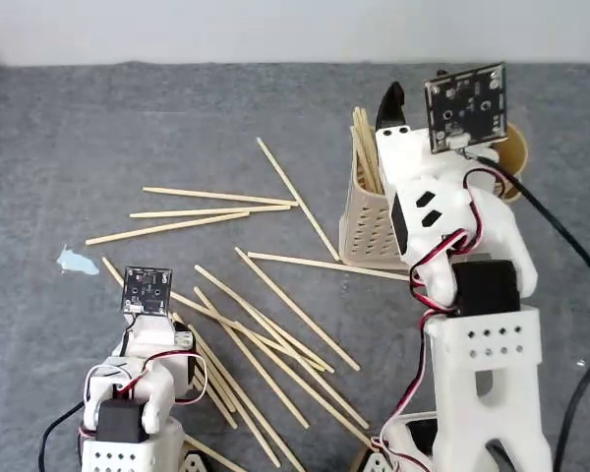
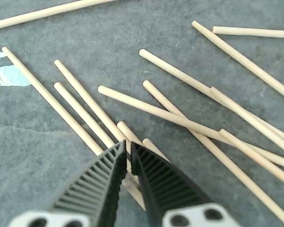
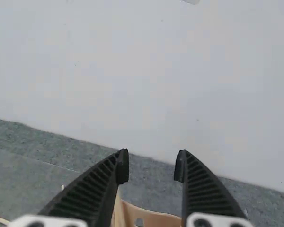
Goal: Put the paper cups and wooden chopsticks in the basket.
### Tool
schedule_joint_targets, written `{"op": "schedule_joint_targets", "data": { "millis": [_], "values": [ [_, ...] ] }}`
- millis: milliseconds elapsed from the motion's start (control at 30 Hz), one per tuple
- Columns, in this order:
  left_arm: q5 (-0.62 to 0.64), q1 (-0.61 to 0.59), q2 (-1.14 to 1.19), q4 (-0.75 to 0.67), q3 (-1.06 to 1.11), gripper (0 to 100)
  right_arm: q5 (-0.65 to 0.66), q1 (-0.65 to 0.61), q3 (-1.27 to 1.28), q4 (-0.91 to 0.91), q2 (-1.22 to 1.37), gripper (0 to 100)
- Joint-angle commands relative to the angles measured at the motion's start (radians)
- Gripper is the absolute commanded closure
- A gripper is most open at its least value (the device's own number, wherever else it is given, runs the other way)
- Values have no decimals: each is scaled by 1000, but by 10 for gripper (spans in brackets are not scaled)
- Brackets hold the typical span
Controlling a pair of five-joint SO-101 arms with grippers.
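My left claw is shut on nothing, just above the loose chopsticks; my right claw hangs spread, basket just beneath.

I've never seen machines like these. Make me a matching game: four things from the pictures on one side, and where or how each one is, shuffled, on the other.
Things:
1. left end effector
2. right end effector
3. basket
4. blue scrap

States:
A. holds upright chopsticks
B. open, raised above the basket
C. lying flat on the grey table
D. closed, low over loose chopsticks

Pairs: 1-D, 2-B, 3-A, 4-C.
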Motion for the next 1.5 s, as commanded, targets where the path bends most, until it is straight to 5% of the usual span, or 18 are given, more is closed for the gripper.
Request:
{"op": "schedule_joint_targets", "data": {
  "millis": [0,300,500,733,1100,1467],
  "values": [
    [11,2,-17,3,-8,986,-11,-65,-135,127,-31,824],
    [11,2,-17,3,-8,986,-11,-355,-120,483,33,862],
    [11,2,-17,3,-8,986,-35,-427,-78,585,246,861],
    [11,2,-17,3,-8,986,-115,-483,-75,599,472,853],
    [11,2,-17,3,-8,986,-207,-584,-78,647,711,644],
    [11,2,-17,3,-8,986,-212,-628,-81,503,906,640]
  ]
}}
